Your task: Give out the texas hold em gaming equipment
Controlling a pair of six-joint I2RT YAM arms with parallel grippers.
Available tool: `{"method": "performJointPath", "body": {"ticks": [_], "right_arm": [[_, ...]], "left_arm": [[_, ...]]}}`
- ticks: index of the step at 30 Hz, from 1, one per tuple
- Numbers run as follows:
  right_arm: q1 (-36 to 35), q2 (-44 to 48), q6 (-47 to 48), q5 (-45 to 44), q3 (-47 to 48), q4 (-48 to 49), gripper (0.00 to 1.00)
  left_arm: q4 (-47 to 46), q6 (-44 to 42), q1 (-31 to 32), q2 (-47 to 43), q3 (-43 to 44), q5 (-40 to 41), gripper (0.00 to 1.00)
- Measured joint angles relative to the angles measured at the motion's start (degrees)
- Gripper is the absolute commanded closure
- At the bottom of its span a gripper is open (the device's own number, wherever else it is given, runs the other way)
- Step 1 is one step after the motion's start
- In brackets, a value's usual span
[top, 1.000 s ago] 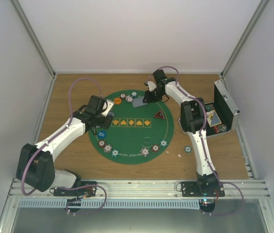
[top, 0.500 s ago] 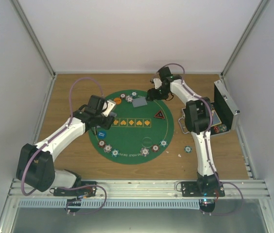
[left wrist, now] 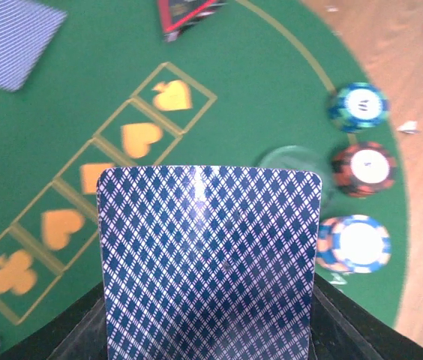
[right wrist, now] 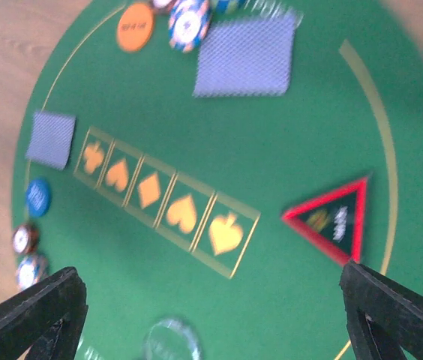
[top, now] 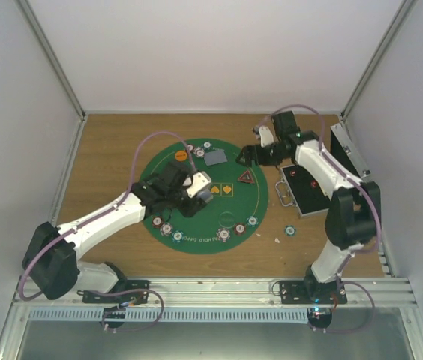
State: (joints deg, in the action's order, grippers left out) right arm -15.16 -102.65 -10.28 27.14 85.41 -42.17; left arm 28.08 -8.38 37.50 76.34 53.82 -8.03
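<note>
Swung in from the left edge of the round green felt mat [top: 204, 217], the left arm now hangs over the mat's middle. The right arm has pulled back from the mat's far edge toward the right side of the wooden bench [top: 106, 150], and its jaws have parted on the way.

The left end effector [top: 195, 185] is closed part of the way on a deck of blue diamond-backed playing cards [left wrist: 208, 262]. It grips the deck by its two side edges, so the deck stands up across the wrist view above the row of orange suit boxes [left wrist: 121, 142]. The right end effector [right wrist: 210, 296] is spread wide with nothing between its fingers.

A grey-blue card [right wrist: 245, 56] lies flat near the mat's far edge, beside the flat orange disc [right wrist: 135, 26]. Another card [right wrist: 52, 139] rests just beside the end box of the suit row, near the blue disc [right wrist: 37, 196]. The dark red-rimmed triangular marker [right wrist: 331, 217] sits toward the mat's right edge. A teal poker chip [left wrist: 358, 106] and a red poker chip [left wrist: 363, 166], both white-edged, sit along the mat's near-right edge. A stray chip [top: 289, 230] lies off the mat on the bench. The open silver metal case [top: 305, 191] stands at the bench's right side.

The held deck is probably a thick stack of slick cards, so a wide grip on its two side edges suits it. Lying flat on felt a single card would be awkward to lift, and if dropped from any height it may flutter or slide off its spot.
</note>
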Motion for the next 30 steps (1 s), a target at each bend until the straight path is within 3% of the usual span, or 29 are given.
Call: {"method": "performJointPath", "body": {"ticks": [6, 10, 19, 30], "right_arm": [[-2.78, 10.67, -2.69, 8.15, -18.47, 1.79, 0.06], [-6.51, 13.62, -4.28, 13.55, -24.28, 2.86, 0.06], [-11.43, 14.88, -6.08, 20.68, -25.79, 6.34, 0.07], [-16.20, 11.04, -3.74, 17.75, -23.52, 4.79, 0.14]], "left_arm": [[-1.07, -0.02, 7.04, 0.13, -0.31, -2.34, 0.44], [-1.33, -0.11, 9.20, 0.44, -1.18, -3.80, 0.44], [-1.31, -0.22, 11.21, 0.90, -1.70, -4.68, 0.44], [-1.36, 0.02, 12.44, 0.87, -1.79, -4.39, 0.44]]}}
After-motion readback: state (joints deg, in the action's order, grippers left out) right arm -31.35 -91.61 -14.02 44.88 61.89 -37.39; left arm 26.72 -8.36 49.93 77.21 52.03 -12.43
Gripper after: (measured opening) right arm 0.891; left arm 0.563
